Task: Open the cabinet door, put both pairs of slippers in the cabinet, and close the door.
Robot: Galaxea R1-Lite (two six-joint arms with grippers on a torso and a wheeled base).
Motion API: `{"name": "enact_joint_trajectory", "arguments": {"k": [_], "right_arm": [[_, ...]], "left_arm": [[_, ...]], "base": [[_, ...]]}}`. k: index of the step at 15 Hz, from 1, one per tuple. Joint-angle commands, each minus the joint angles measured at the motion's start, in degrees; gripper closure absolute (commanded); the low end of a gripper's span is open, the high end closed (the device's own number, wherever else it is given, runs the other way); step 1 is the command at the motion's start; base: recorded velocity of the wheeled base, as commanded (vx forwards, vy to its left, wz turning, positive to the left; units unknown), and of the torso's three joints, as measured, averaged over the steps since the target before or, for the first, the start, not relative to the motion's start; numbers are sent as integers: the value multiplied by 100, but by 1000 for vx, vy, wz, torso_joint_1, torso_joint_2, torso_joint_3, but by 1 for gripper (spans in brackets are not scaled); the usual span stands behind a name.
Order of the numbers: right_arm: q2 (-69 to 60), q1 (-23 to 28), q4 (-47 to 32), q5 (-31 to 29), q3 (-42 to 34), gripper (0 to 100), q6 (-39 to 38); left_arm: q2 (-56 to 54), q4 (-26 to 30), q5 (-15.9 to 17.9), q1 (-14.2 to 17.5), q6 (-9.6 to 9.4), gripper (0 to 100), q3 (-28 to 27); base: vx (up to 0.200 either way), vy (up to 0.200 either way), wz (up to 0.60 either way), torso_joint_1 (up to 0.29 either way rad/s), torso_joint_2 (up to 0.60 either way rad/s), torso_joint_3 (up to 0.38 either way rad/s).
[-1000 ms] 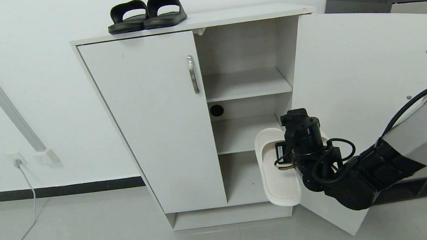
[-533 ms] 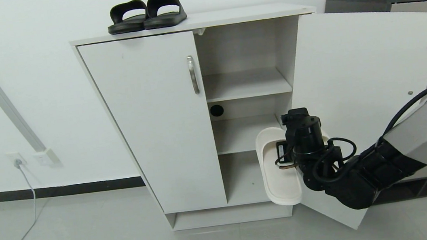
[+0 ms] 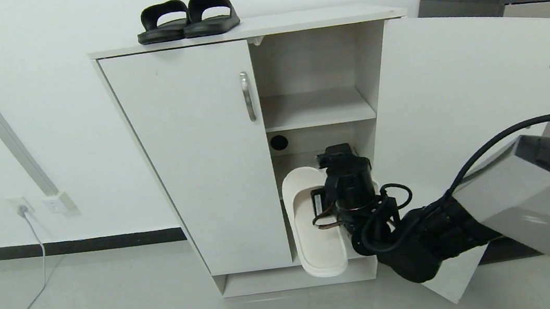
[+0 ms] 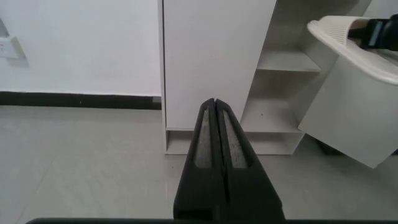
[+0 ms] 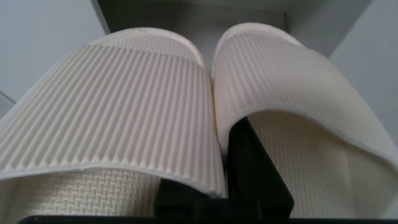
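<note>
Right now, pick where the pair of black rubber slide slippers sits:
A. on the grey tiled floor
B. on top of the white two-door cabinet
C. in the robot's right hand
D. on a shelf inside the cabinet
B: the black rubber slide slippers rest side by side on the white two-door cabinet, on its top panel; the right hand grips the cream ribbed slippers instead.

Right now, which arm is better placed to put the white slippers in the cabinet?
Right: the right tool holds the white slippers at the open cabinet; the left tool is shut, empty, farther back.
</note>
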State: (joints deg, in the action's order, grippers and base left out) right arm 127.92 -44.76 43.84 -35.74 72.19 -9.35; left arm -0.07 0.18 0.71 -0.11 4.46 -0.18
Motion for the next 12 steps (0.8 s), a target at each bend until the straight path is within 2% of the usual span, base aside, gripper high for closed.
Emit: {"name": "enact_joint_trajectory", "arguments": {"k": [1, 12], "right_arm": [[735, 82, -218, -12, 524, 100, -23], [1086, 310, -367, -20, 673, 100, -137]], "left_arm": [[7, -1, 0, 2, 2, 100, 1], [7, -1, 8, 2, 2, 100, 1]], "base": [[0, 0, 0, 0, 0, 0], [0, 0, 0, 0, 1, -10]]}}
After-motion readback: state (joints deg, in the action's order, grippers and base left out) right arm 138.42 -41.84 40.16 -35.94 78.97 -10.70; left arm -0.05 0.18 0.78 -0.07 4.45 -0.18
